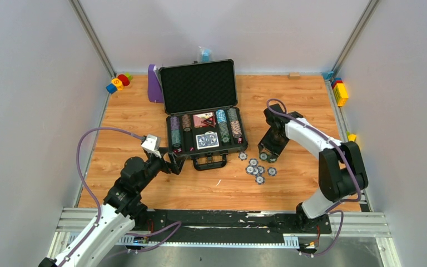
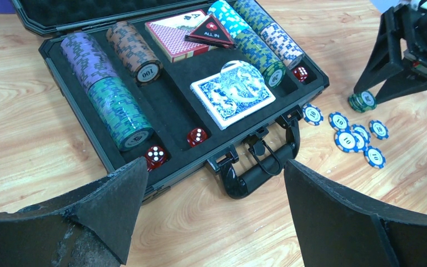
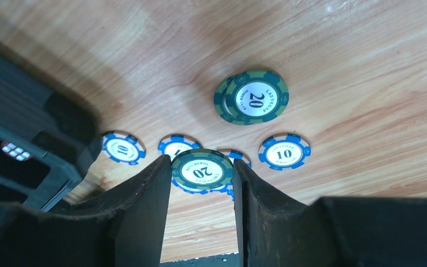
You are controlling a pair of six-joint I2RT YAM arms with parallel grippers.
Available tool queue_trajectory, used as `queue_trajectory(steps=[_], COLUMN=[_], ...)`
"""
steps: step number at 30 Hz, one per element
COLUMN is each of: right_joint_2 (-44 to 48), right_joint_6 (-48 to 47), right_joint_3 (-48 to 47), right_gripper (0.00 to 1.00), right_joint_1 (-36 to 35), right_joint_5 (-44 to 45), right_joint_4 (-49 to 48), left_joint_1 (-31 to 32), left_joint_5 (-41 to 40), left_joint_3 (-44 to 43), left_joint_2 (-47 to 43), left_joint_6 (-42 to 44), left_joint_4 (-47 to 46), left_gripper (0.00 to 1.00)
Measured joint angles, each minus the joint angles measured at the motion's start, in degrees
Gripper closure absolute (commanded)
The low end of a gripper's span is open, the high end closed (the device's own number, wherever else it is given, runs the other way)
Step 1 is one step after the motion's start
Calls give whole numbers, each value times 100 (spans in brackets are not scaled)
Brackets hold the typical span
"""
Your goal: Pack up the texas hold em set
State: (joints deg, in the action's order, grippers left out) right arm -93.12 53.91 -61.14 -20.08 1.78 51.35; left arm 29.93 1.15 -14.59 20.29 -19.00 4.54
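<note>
Closest up, in the right wrist view: right jaws closed in on one green-and-white striped poker chip (image 3: 202,169), rim against both inner faces, face printed "20". Cannot tell whether lifted or resting on the chips beneath. Beyond it, a small stack of matching green chips (image 3: 253,97), top face lettered "LAS VEGAS", "POKER CLUB" and "20". Around these, blue-and-white striped chips (image 3: 284,151) marked "10", flat on the pale wooden bench (image 3: 367,67), all just off the front right corner of the dark grey hard briefcase (image 1: 228,153).

Briefcase open at mid-bench, black foam lid (image 1: 199,86) tilted back, black handle (image 2: 250,181) facing the arms. Inside:
- rows of chips on edge, among them purple chips (image 2: 83,53) and brown chips (image 2: 149,72) with "100" on the end face
- red-backed card deck (image 2: 169,39) under a black-and-red triangular button (image 2: 210,30) lettered "ALL IN"
- blue-backed card deck (image 2: 222,105) with a clear round disc (image 2: 240,75) on top
- red dice (image 2: 155,156) in the front slots

Left jaws spread wide, gripping nothing, near the case's front left corner.

Bare wood left of the case and along the near edge. Purple stand (image 1: 154,84) just beside the lid's left edge. Coloured toy blocks (image 1: 118,83) at the far left corner, more blocks (image 1: 340,93) along the right edge, well apart from the loose chips.
</note>
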Motion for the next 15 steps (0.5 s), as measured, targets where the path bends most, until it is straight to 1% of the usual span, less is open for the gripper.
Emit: queue_trajectory(steps=[4,6,15], right_joint_2=[350,457,713], right_joint_6=[-28,-39,-240], right_joint_3=[0,0,-90], right_gripper=[61,65,63], right_joint_1=[-133,-271,-1204], right_joint_5=[232,341,811], right_joint_4=[7,-17,-732], left_joint_1=[0,0,0], left_joint_5=[0,-7,-13], left_joint_3=[0,0,0], left_joint_2=[0,0,0], left_joint_6=[0,0,0], left_joint_4=[0,0,0], left_gripper=[0,0,0])
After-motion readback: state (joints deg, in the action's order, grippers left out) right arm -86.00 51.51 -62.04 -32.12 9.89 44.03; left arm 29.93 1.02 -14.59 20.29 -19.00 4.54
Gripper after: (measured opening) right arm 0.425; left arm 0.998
